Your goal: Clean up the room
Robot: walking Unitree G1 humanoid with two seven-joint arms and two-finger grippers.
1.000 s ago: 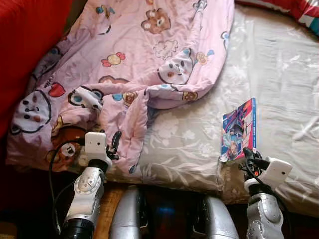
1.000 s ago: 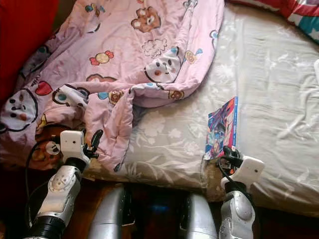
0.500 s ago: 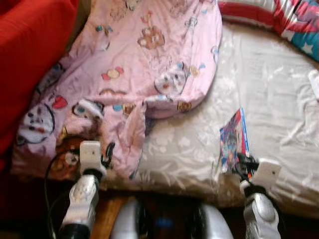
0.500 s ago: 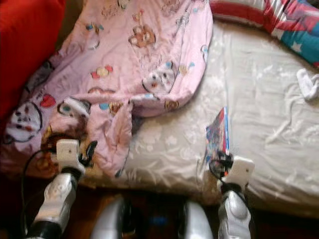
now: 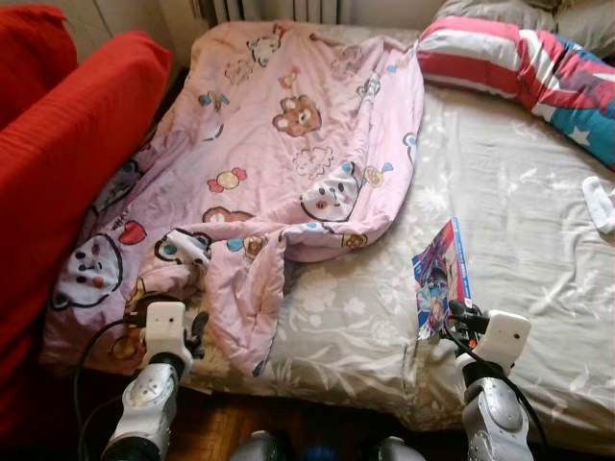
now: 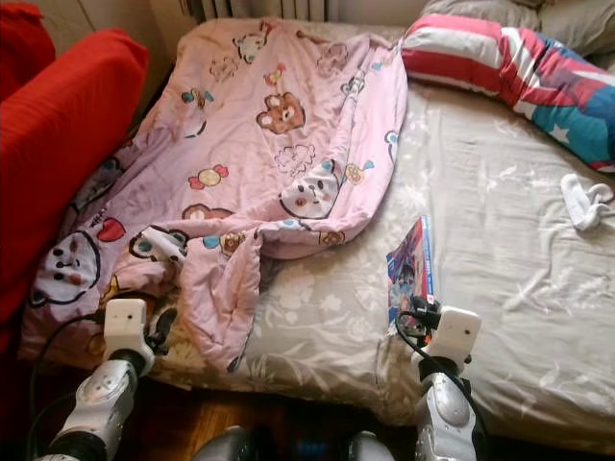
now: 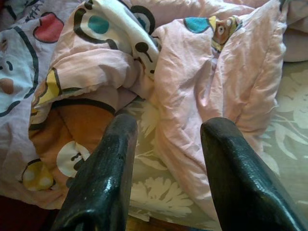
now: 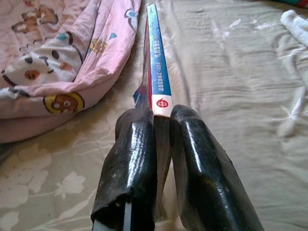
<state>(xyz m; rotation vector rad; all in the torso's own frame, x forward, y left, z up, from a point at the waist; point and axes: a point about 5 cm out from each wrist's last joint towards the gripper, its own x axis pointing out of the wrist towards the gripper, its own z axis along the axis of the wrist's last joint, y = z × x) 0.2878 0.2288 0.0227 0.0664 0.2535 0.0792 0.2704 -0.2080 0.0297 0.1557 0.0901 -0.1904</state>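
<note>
Left eye view: the right pincer (image 5: 459, 313) is clamped on the near edge of a thin book (image 5: 441, 275), which is held on its edge above the bed (image 5: 519, 202), its long axis running straight away from the pincer toward the head of the bed. A pink cartoon-print blanket (image 5: 288, 134) lies crumpled to the left of that pincer, well apart from the book. Beyond the book, a striped pillow (image 5: 519, 72) lies at the far end of the bed, and a white sock (image 5: 601, 204) rests far to the right. The left pincer (image 5: 197, 331) hovers at the near edge of the blanket, with a red armchair (image 5: 67, 163) to its left. Compared with one second ago, the camera has pulled back and more of the bed shows; the book, already on edge then, has been raised higher.

Left wrist view: the left pincer (image 7: 166, 159) stands wide apart and holds nothing; folds of the blanket (image 7: 211, 72) lie just ahead of its fingers (image 7: 108, 168).

Right wrist view: the right pincer (image 8: 161, 127) grips the book (image 8: 156, 62) between both fingers, blue spine uppermost, pointing directly away. The blanket (image 8: 72, 53) lies to one side.
</note>
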